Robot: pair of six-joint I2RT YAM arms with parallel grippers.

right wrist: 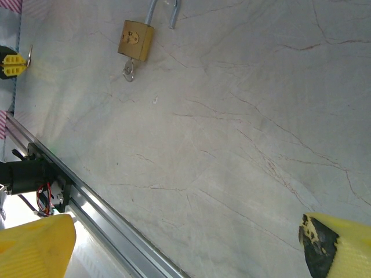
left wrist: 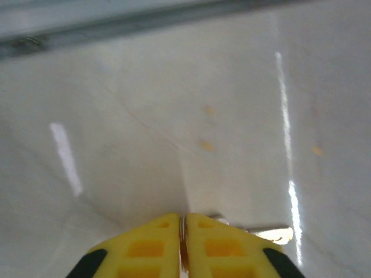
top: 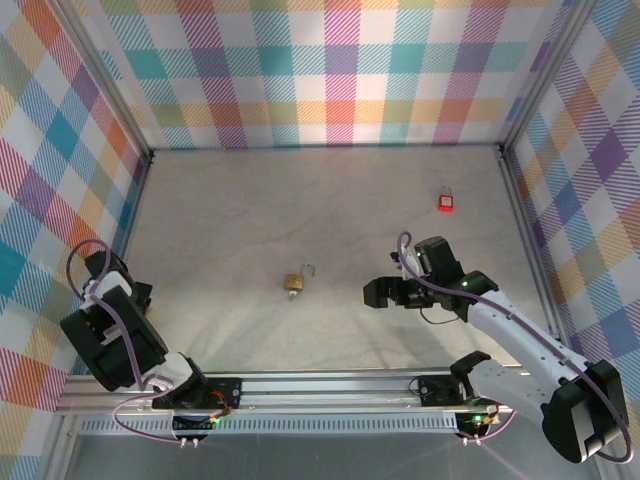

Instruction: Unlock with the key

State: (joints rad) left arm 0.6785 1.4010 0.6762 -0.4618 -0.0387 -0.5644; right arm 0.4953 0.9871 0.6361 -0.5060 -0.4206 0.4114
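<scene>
A brass padlock (top: 293,282) lies mid-table with its shackle (right wrist: 155,11) swung open. A small silver key (right wrist: 128,70) sticks out of its bottom end. My right gripper (top: 372,293) hovers open to the right of the padlock, apart from it, with bare table between its yellow fingers (right wrist: 37,246). My left gripper (top: 100,268) is pulled back at the table's left edge, far from the lock. Its yellow fingers (left wrist: 156,243) are pressed together. A thin silvery edge shows in the seam between them, and I cannot tell what it is.
A small red padlock (top: 446,201) lies at the back right. Plaid walls (top: 330,70) enclose the table on three sides. A metal rail (top: 320,385) runs along the near edge by the arm bases. Open marble surface lies between the lock and the walls.
</scene>
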